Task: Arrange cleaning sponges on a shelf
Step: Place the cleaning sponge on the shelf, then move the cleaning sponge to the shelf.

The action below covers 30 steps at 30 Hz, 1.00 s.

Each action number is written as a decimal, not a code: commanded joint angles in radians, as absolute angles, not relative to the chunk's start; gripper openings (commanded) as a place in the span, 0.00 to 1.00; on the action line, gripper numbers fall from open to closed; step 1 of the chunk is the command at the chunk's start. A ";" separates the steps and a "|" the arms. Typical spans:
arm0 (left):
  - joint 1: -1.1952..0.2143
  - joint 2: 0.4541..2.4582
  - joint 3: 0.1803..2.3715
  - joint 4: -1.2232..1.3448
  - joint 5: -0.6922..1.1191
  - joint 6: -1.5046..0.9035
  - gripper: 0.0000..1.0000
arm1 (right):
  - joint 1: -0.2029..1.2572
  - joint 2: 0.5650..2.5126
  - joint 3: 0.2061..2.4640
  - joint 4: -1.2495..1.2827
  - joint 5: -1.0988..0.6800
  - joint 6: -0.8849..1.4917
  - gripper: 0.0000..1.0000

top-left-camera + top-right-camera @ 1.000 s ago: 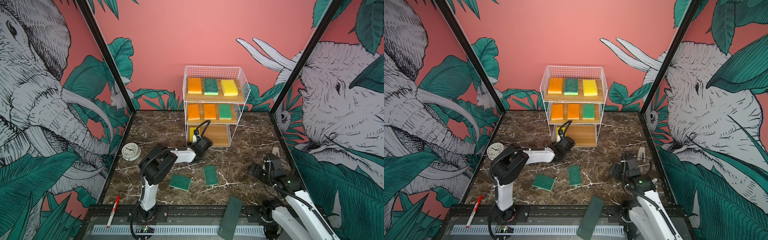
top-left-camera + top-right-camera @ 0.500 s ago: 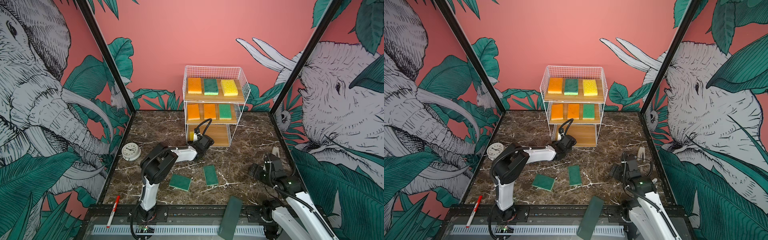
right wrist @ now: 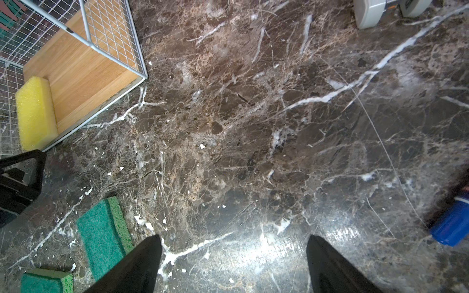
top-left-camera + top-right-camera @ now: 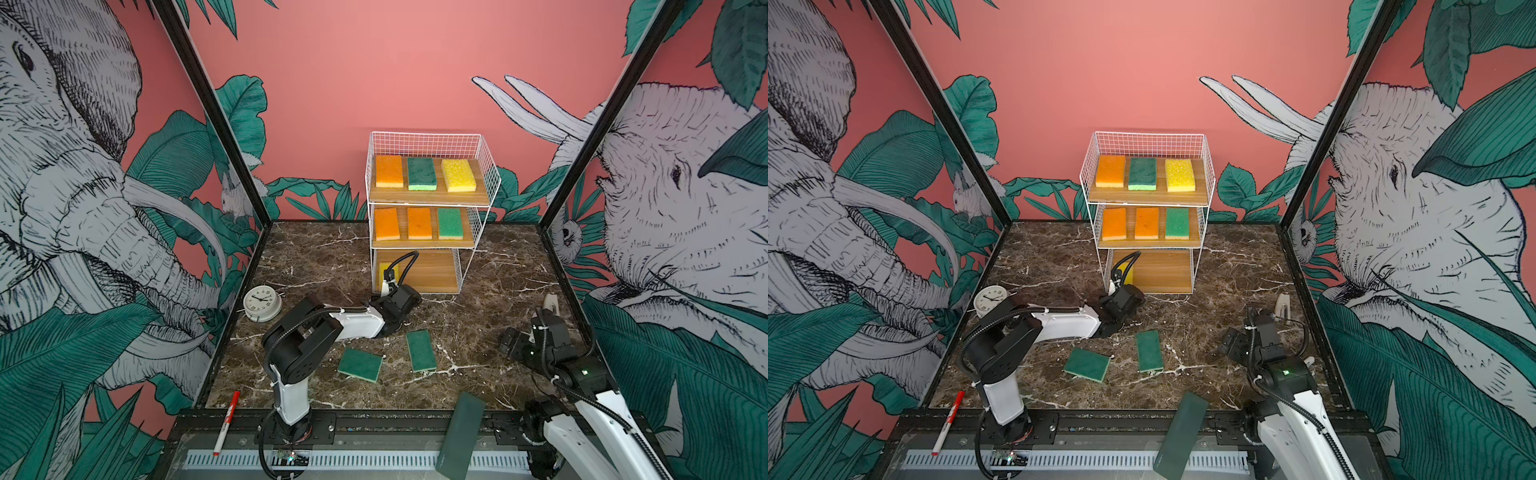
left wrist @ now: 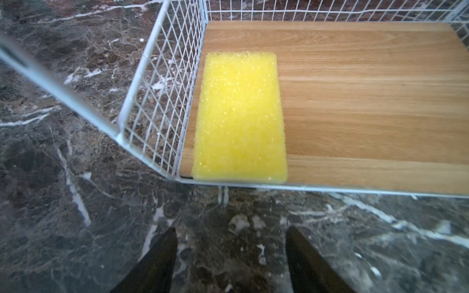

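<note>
The shelf (image 4: 428,199) of white wire and wooden boards stands at the back of the marble table. Its top board holds an orange, a green and a yellow sponge. The middle board holds two orange sponges and a green one. A yellow sponge (image 5: 241,116) lies at one end of the bottom board, beside the wire side. Two green sponges (image 4: 360,364) (image 4: 421,350) lie on the table. My left gripper (image 5: 231,236) is open and empty, just in front of the bottom board. My right gripper (image 3: 233,243) is open and empty over bare marble.
A round clock (image 4: 262,302) stands at the table's left. A red marker (image 4: 226,422) and a long dark slab (image 4: 461,434) lie on the front rail. A small white object (image 4: 550,301) sits at the right edge, and a blue object (image 3: 451,225) lies near my right gripper.
My left gripper has drawn back from the bottom board, away from the yellow sponge lying there, and its jaws have narrowed a little. The right arm has stayed still.
</note>
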<state>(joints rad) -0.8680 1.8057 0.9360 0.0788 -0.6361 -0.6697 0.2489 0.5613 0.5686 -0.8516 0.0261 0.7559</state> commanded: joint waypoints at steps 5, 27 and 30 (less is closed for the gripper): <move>-0.865 1.736 0.873 0.186 -0.579 -0.713 0.51 | 0.254 0.542 0.574 -0.864 0.041 0.769 0.92; -0.808 1.840 0.925 0.244 -0.509 -0.821 0.38 | 0.254 0.601 0.535 -0.786 0.059 0.719 0.92; -0.805 1.846 0.941 0.229 -0.516 -0.819 0.38 | 0.254 0.604 0.530 -0.782 0.064 0.714 0.92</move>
<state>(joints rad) -0.8108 1.8442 0.9150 0.2440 -0.5076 -0.7963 0.2489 0.6022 0.5423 -0.8062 0.0441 0.7280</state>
